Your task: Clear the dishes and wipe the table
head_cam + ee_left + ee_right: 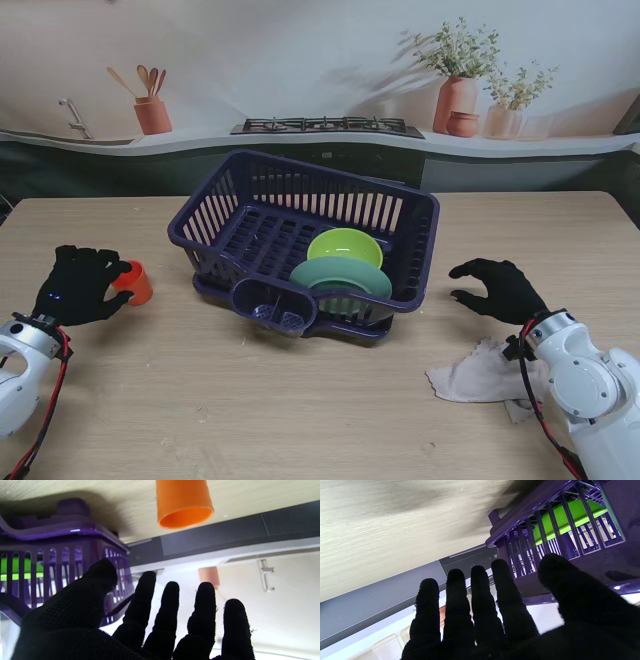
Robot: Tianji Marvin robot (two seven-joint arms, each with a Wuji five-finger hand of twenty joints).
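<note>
An orange cup (135, 283) stands on the table at the left; it also shows in the left wrist view (182, 503), apart from the fingers. My left hand (80, 285) hovers right beside it, fingers spread, holding nothing. A purple dish rack (415, 262) sits mid-table with a lime green bowl (345, 246) and a teal plate (340, 277) inside. My right hand (497, 289) is open to the right of the rack, its fingers (482, 600) extended. A crumpled white cloth (480, 375) lies on the table nearer to me than that hand.
The rack's cutlery cup (275, 306) juts out toward me. Behind the table runs a counter with a stove (328, 126), a utensil pot (152, 113) and potted plants (458, 95).
</note>
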